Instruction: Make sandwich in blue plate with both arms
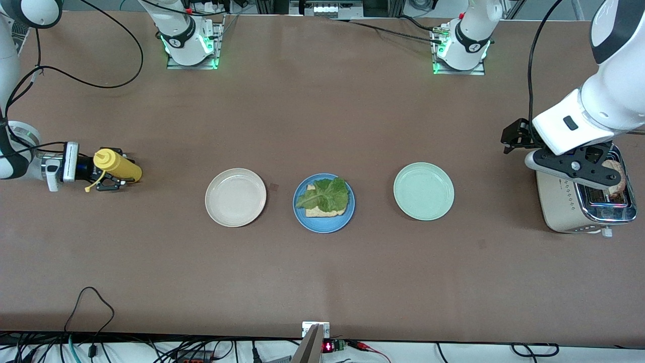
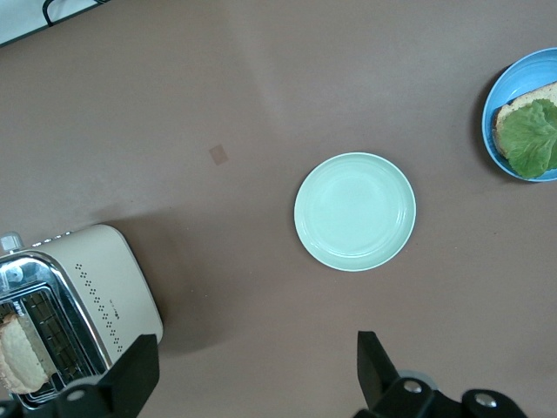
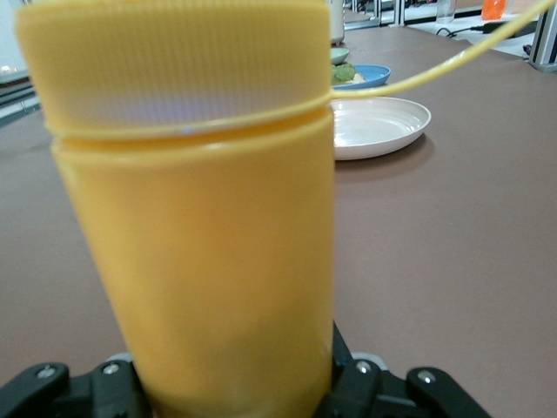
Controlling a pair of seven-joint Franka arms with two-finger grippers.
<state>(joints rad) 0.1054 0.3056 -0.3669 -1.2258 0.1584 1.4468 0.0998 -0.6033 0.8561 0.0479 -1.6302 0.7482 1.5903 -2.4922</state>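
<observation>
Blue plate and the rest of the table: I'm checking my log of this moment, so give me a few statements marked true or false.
1. The blue plate holds a bread slice topped with lettuce. True.
2. A second bread slice already lies on the lettuce. False: the lettuce is uncovered.
3. The right gripper is around a yellow bottle. True.
4. The mint-green plate holds bread. False: nothing lies on it.
5. The left gripper is open above the table beside the toaster, which holds a bread slice. True.

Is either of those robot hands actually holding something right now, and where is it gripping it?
The right gripper grips the yellow squeeze bottle around its body. The left gripper, open over the toaster, holds nothing.
</observation>
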